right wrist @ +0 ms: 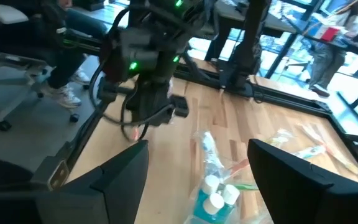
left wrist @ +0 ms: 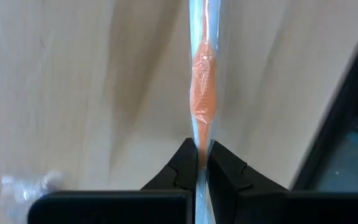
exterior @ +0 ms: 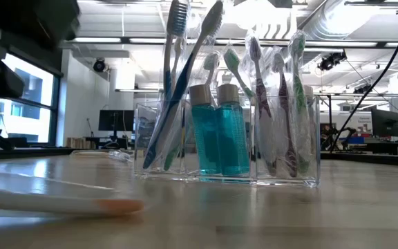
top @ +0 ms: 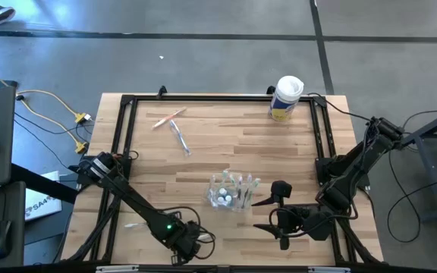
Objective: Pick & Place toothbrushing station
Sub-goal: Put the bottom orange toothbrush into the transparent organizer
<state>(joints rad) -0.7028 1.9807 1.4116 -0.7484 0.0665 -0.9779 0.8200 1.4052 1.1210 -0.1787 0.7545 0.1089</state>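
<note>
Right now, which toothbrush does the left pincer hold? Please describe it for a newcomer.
Start at the wooden table and go to its near edge, left of the clear organizer. There the left pincer is shut on a wrapped toothbrush. Unlike the brushes upright in the organizer, it lies flat and has an orange handle.

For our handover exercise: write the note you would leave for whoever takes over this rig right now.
Left claw: shut on a wrapped orange-handled toothbrush at the table's near edge.
Right claw: open, empty, waiting beside the clear organiser.
Organiser: mid-table, already holding toothbrushes and blue bottles.
Done: toothbrush gripped.
Left: carry it to the organiser; two more toothbrushes lie at the far left. White canister stands apart.
</note>
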